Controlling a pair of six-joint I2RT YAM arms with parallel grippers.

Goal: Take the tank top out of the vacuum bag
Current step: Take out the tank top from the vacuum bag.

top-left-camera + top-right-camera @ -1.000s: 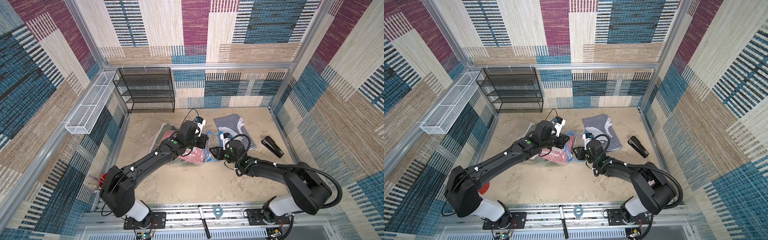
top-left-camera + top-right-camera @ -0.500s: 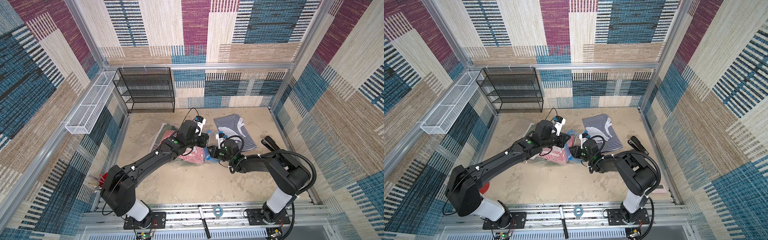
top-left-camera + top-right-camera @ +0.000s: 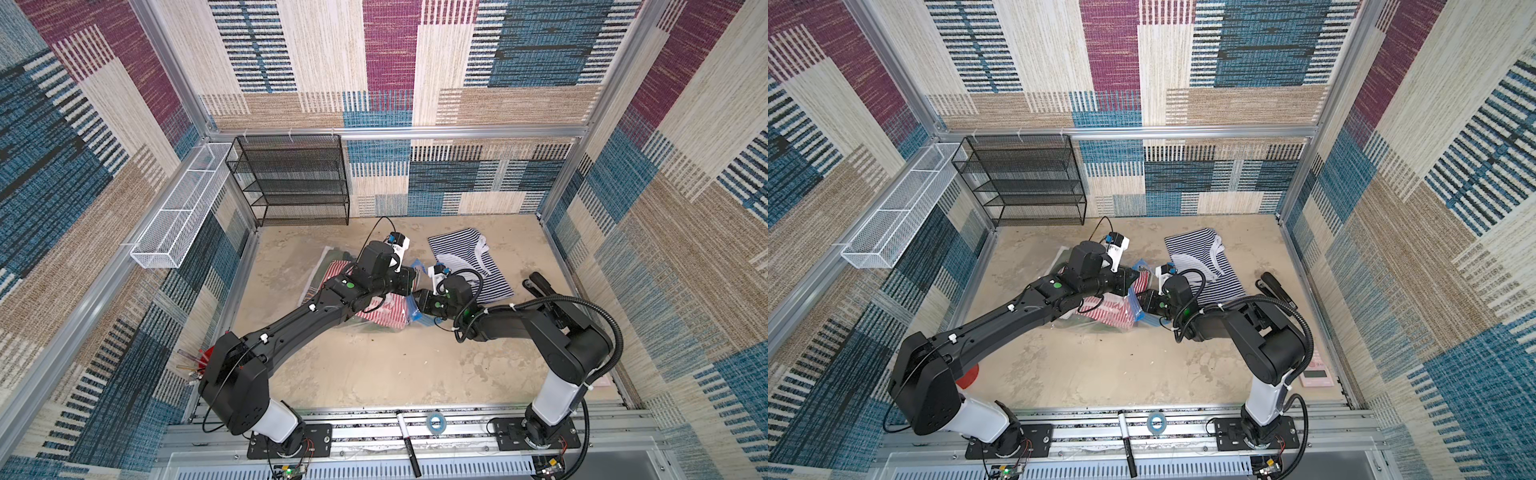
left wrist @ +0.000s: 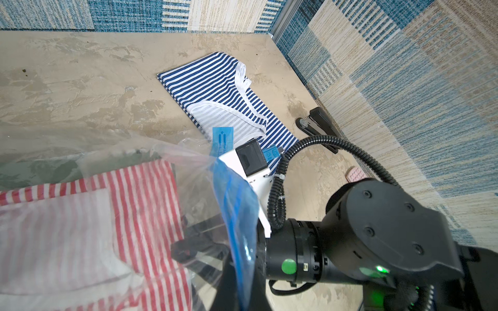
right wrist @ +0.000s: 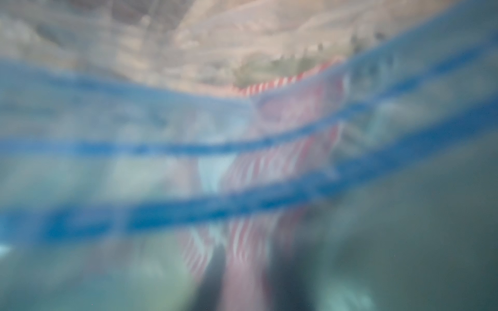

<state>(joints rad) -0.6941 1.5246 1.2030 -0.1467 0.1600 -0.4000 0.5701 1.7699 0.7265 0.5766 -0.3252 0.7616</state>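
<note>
Jaws on my left arm [image 3: 316, 318] are clenching the vacuum bag [image 3: 376, 329] at its blue zip strip [image 4: 234, 199], holding the clear plastic lifted and taut. Jaws on my right arm [image 3: 507, 322] are reaching into the bag's mouth from the right of the frame. I am seeing their dark tips only through plastic in the left wrist view, so I cannot tell whether they are released or gripping cloth. The right wrist view is giving me only a blur of blue strip and red stripes.

The bag is lying at the centre of both top views on the desk [image 3: 365, 374], with the red-striped top [image 3: 384, 312] inside it beside some dark green cloth [image 4: 40, 169]. A blue-striped tank top [image 3: 461, 253] is lying flat outside the bag, right of centre and slightly higher in the frame. A black stapler [image 3: 536, 282] is sitting to its right.
</note>
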